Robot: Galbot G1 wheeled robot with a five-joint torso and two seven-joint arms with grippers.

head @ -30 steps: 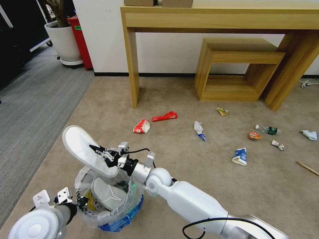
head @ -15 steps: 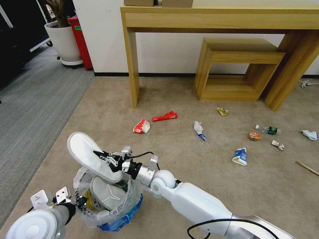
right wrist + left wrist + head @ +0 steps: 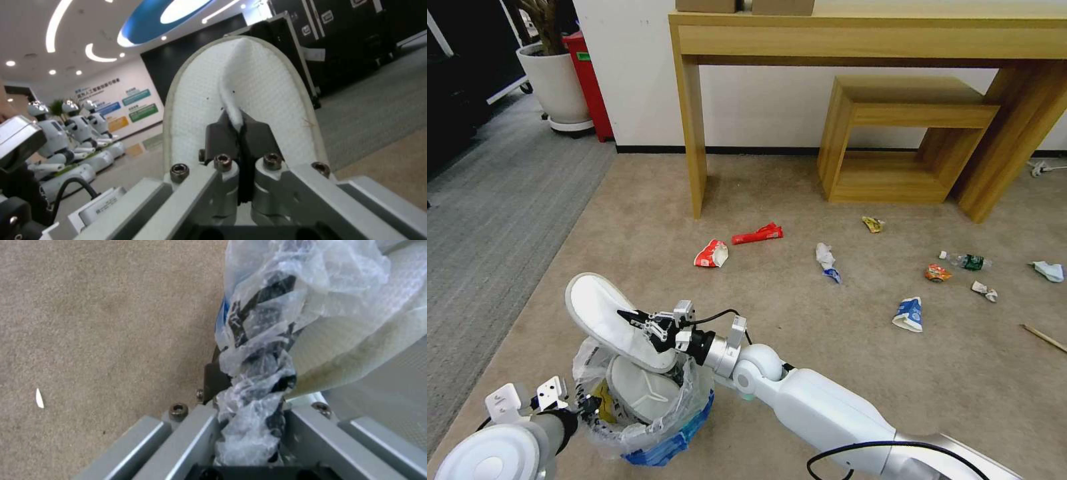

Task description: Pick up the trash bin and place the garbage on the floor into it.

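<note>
Slippers, two of them: one white slipper (image 3: 607, 320) pinched by its upper in the right gripper (image 3: 635, 319), tilted just above the trash bin (image 3: 647, 427); second slipper (image 3: 637, 393) lying inside the bin already. Left gripper (image 3: 587, 405) clamped on bag-wrapped rim of the bin at the near left, liner bag (image 3: 258, 373) bunched between its fingers. Scattered on the beige floor (image 3: 800, 333) well apart from the bin: two red wrappers (image 3: 712, 254), one blue-white wrapper (image 3: 908, 314), one small bottle (image 3: 967, 261), one wooden stick (image 3: 1044, 338), perhaps five more crumpled scraps, too small to sort.
</note>
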